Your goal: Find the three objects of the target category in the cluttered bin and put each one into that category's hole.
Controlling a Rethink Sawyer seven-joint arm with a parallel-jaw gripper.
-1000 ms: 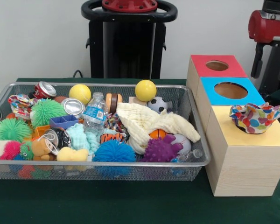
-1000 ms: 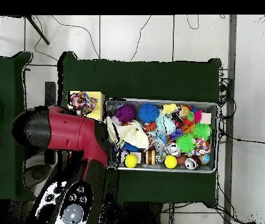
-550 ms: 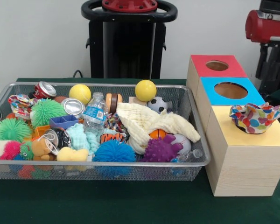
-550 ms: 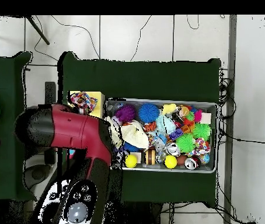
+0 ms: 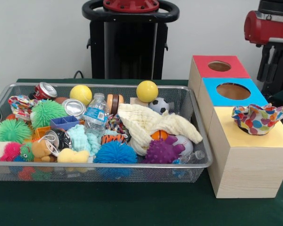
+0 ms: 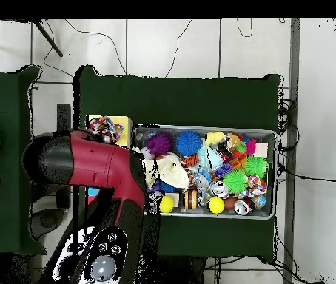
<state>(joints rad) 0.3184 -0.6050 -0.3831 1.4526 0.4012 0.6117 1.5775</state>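
Cloth (image 5: 260,118), a crumpled scrap with bright multicolour spots, sits bunched on the yellow-topped box (image 5: 247,155), over its hole. Beside that box stand a blue-topped box (image 5: 232,91) and a red-topped box (image 5: 219,66), their round holes open. A wire bin (image 5: 98,168) holds spiky balls, cans, a bottle and a cream cloth (image 5: 153,123). The gripper shows below the red arm (image 6: 97,164); whether its fingers are spread, I cannot tell.

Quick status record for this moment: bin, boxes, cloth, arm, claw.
bin: wire mesh bin, full of mixed toys, cans and cloths
boxes: three wooden boxes; red-topped and blue-topped holes open
cloth: multicoloured patterned cloth bunched on the yellow-topped box
arm: red arm over the box end
claw: visible below the red arm
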